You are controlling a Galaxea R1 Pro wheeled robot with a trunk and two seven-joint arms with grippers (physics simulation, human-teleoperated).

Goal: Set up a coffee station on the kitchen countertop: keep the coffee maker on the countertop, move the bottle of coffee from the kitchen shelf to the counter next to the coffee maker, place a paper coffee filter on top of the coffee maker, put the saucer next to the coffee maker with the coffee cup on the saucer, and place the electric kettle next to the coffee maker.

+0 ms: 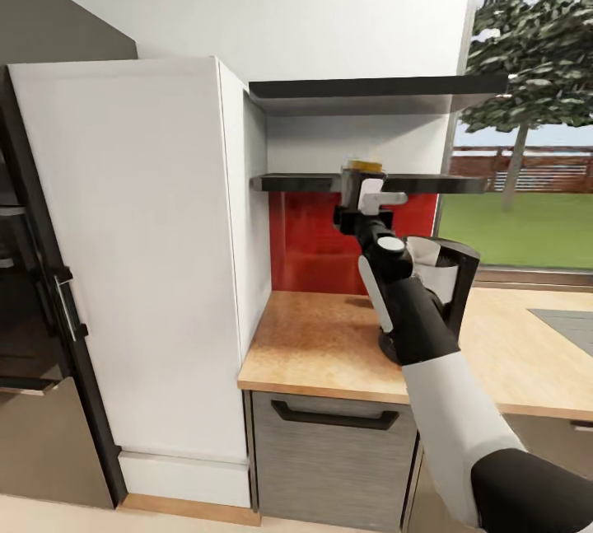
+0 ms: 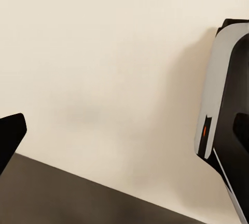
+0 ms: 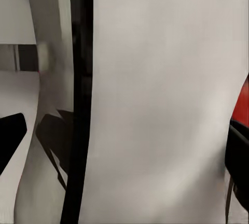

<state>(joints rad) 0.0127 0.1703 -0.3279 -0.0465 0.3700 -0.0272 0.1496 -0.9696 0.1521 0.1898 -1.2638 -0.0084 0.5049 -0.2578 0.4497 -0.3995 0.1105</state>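
Observation:
The bottle of coffee, dark with an orange-yellow cap, is held in my right gripper, in front of the lower black kitchen shelf. My right gripper is raised to the shelf's front edge, partly covering the bottle. In the right wrist view this gripper's dark fingertips are far apart, with the bottle between them. The coffee maker stands on the light-wood kitchen countertop, half hidden behind my right forearm. My left gripper hangs over pale floor, one fingertip at the frame's edge.
A tall white cabinet borders the counter on its left, with a dark appliance beyond it. A second black shelf hangs above the first, over a red backsplash. A grey drawer sits below; an inset panel lies far right.

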